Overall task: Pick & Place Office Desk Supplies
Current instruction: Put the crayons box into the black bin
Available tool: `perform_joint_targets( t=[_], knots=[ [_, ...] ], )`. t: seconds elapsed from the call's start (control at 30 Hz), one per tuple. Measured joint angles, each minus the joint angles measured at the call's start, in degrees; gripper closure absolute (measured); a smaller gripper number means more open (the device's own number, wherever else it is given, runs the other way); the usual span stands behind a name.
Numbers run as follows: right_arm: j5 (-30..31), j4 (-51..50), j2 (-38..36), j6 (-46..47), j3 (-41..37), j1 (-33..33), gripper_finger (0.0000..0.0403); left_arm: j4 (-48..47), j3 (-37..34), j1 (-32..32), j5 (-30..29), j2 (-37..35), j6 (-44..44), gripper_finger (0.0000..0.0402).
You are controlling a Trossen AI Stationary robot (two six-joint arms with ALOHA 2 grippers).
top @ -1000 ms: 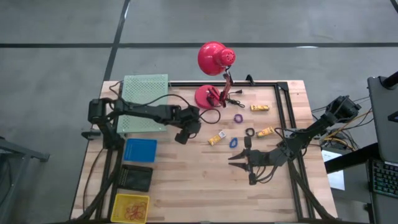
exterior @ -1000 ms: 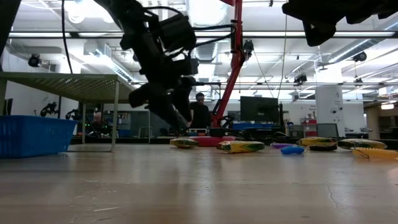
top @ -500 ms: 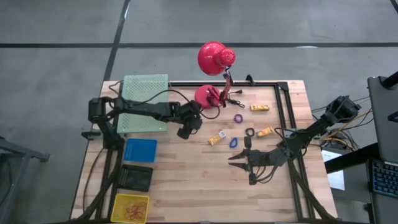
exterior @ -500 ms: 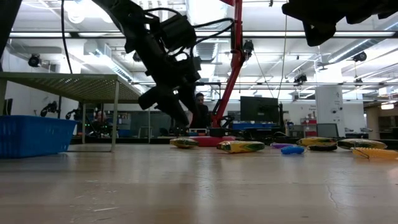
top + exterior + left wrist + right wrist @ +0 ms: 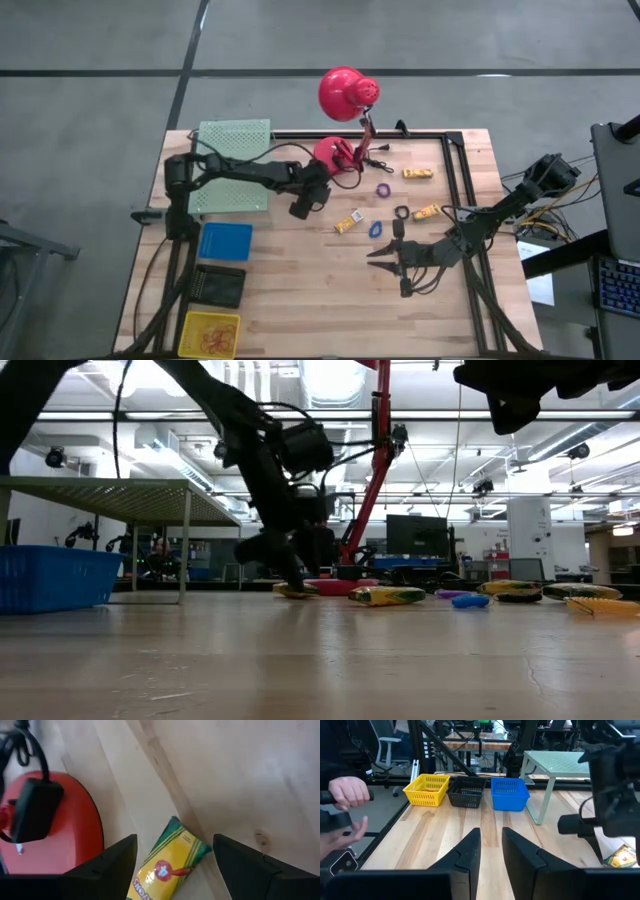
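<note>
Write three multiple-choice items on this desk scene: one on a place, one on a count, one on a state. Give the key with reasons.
1. Where is the crayon pack that lies between the left gripper's fingers?
A. in the blue bin
B. on the table beside the lamp base
C. on the green stand

2. How many bins stand in a row along the table's left edge?
A. one
B. three
C. five

3. How does the left gripper stand?
A. open over the pack
B. shut on a ring
C. shut on the lamp cord

Key: 1 B, the left wrist view shows it on wood next to the red lamp base. 2 B, blue bin, black bin, yellow bin. 3 A, both fingers spread either side of the pack.
</note>
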Motion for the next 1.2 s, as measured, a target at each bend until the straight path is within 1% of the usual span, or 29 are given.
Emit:
perform_joint_targets(
  t=[0.13,0.23,0.33,0.5,0.67,0.83,1.0,1.1,1.2],
  knots=[
    [0.0,0.0,0.0,0.0,0.0,0.0,0.0334,-3.2,1.8,1.3,-0.2,2.2,-0.3,0.0141],
    [0.0,0.0,0.0,0.0,0.0,0.0,0.0335,-3.9,2.2,2.3,0.2,2.7,-0.6,0.0142],
    [0.0,0.0,0.0,0.0,0.0,0.0,0.0331,-4.1,2.2,3.2,1.9,2.8,-2.0,0.0142],
    [0.0,0.0,0.0,0.0,0.0,0.0,0.0324,-4.3,2.1,3.5,2.5,2.8,-2.2,0.0153],
    [0.0,0.1,0.0,0.0,0.0,0.0,0.0318,-4.4,2.1,3.5,2.7,2.8,-2.0,0.018],
    [0.0,0.1,0.0,0.0,0.0,0.0,0.0316,-4.8,2.1,3.4,2.8,2.8,-2.1,0.022],
    [0.0,0.1,0.0,0.0,0.0,0.0,0.0322,-4.8,2.0,3.4,3.3,2.9,-3.1,0.0256],
    [0.0,0.1,0.0,0.0,0.0,0.0,0.0328,-5.1,2.0,3.2,3.3,2.9,-3.1,0.0266],
    [0.0,0.1,0.0,0.0,0.0,0.0,0.0332,-5.4,2.0,2.7,3.3,2.9,-3.3,0.0268]
  ],
)
